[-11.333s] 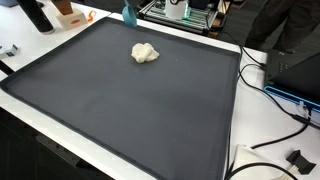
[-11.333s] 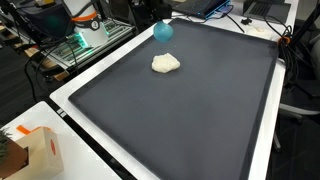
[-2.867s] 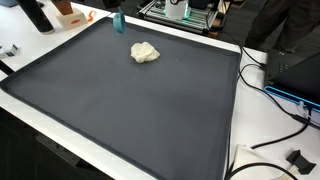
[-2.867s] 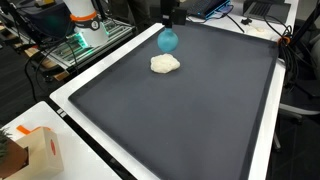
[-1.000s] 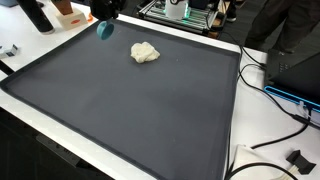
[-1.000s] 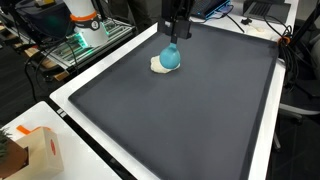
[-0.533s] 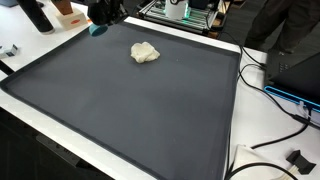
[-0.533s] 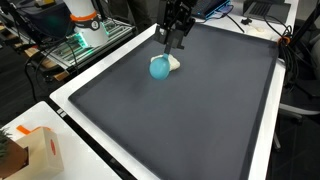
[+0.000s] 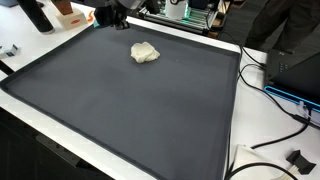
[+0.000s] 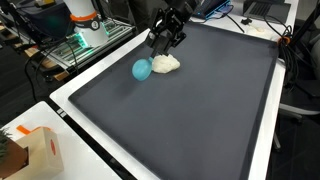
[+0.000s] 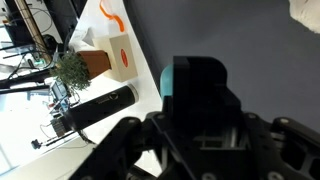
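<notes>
My gripper (image 10: 153, 52) is shut on a teal rounded object (image 10: 142, 68) and holds it well above the dark mat (image 10: 190, 110), close beside a cream crumpled lump (image 10: 166, 63). In an exterior view the gripper (image 9: 106, 16) is at the mat's far corner, to the left of the lump (image 9: 145, 52). In the wrist view the teal object (image 11: 193, 76) shows between the dark fingers (image 11: 196, 92), with part of the lump (image 11: 308, 8) at the top right edge.
An orange-and-white box (image 11: 113, 48), a small plant (image 11: 72, 68) and a black bottle (image 11: 96, 108) stand on the white table past the mat's edge. The box also shows in an exterior view (image 10: 40, 150). Cables (image 9: 272, 92) lie at the right. Electronics (image 9: 182, 12) stand behind.
The gripper has lowered the teal object and carried it a little way toward the corner near the orange box, and has tilted.
</notes>
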`<state>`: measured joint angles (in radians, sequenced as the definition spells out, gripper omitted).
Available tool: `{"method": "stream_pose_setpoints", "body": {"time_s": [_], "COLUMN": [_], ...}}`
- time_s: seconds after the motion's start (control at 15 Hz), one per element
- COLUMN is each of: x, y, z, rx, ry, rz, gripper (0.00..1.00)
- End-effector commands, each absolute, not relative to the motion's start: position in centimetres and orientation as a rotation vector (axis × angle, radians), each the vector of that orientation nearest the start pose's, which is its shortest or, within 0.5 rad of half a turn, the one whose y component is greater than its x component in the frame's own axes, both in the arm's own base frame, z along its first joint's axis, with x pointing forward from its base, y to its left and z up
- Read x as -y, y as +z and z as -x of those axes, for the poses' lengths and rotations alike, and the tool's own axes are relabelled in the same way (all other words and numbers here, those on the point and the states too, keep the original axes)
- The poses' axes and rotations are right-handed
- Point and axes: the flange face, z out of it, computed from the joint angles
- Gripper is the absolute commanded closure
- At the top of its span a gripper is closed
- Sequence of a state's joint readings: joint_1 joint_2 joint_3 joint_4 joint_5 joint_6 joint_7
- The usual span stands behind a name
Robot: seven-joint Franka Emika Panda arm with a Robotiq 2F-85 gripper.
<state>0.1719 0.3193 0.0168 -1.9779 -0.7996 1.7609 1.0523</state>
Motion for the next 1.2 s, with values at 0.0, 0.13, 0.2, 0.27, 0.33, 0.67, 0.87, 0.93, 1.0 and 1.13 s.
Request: {"method": "stream_pose_setpoints", "body": {"time_s": [0.0,0.13,0.2,0.27,0.33,0.67,0.87,0.93,1.0,1.13], "x": [-4.1,-4.0,-4.0,-4.0,-4.0,-3.9,-3.9,-3.8,-3.8,-3.8], "y": [27.8,26.7,26.2,25.8,25.4,24.0,23.9,24.0,24.1,24.3], "z": [-56.5,-56.7,-56.7,-56.8,-56.9,-57.2,-57.1,-57.1,-57.0,-57.0], "rx": [0.556,0.557,0.548,0.543,0.540,0.499,0.450,0.428,0.410,0.365], "ry": [-0.016,-0.041,-0.051,-0.060,-0.068,-0.104,-0.128,-0.135,-0.142,-0.161], "rz": [-2.139,-2.130,-2.125,-2.122,-2.119,-2.128,-2.143,-2.146,-2.152,-2.162], "gripper": [0.75,0.75,0.75,0.75,0.75,0.75,0.75,0.75,0.75,0.75]}}
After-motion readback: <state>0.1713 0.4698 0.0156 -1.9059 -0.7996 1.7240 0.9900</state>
